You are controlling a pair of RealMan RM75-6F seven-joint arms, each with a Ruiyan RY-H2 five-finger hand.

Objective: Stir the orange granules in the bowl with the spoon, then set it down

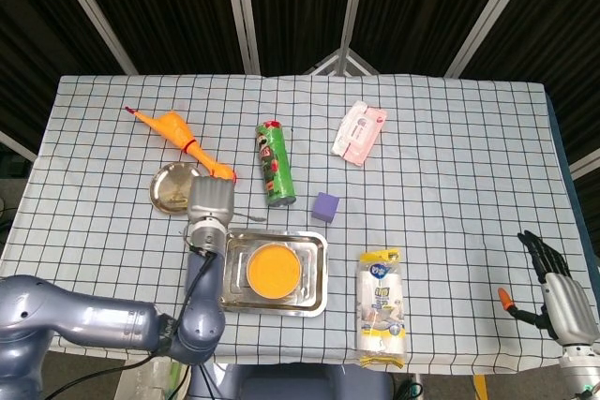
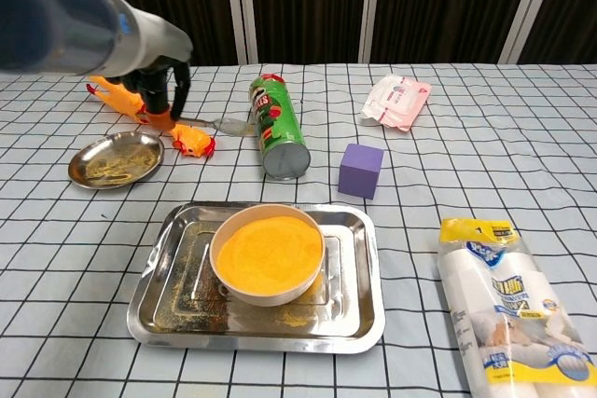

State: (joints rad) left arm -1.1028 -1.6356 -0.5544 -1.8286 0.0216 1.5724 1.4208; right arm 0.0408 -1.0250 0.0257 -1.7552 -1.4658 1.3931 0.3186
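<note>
Left hand [image 2: 160, 92] grips the spoon [image 2: 219, 124] by its handle, up in the air, clear of the bowl [image 2: 268, 253]. Spoon runs roughly level, its scoop end just beside the chip can [image 2: 278, 127] in the chest view. In the head view the grip itself is hidden under the hand; only a bit of spoon [image 1: 246, 217] shows past it.

Bowl is full of orange granules [image 2: 269, 249], sitting in the middle of the steel tray [image 2: 359, 319]. Some orange dust is scattered on the tray floor.

Right hand [image 1: 553, 283] is well apart, off the table's near right corner, fingers spread, holding nothing.

Rest of the table: small round plate [image 2: 114, 159] left of the tray, rubber chicken [image 1: 178, 137] behind it, purple cube [image 2: 361, 170] between the can and the tray's right corner, pink wipes pack [image 2: 397, 101] further back, pack of paper towel rolls lying right of the tray. Checked cloth [image 1: 450, 175] underneath everything.
</note>
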